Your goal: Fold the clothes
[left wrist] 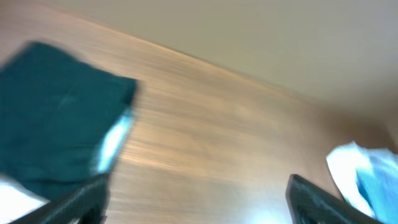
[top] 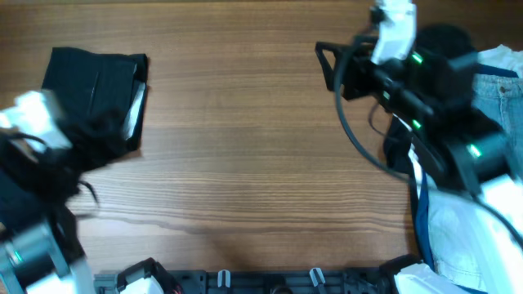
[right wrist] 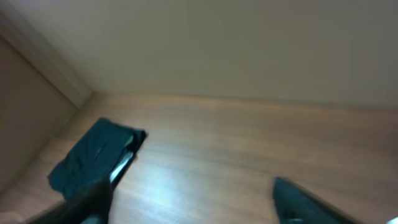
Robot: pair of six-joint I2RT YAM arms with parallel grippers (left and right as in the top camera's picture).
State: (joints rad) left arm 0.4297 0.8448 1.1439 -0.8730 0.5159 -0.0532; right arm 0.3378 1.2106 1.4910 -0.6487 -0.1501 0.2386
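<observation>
Wooden surface (top: 245, 122) spreads wide; at its right edge I see light blue jeans (top: 498, 90) and a white shirt (top: 453, 233). The black shorts (top: 94, 86) lie folded far left. My left claw (left wrist: 196, 199) and right claw (right wrist: 189, 199) both gape, gripping nothing.

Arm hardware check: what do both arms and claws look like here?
Both arms are black with white housings. The right arm shows green lights and a looping black cable; the left arm is motion-blurred. Claw fingers are dark.
</observation>
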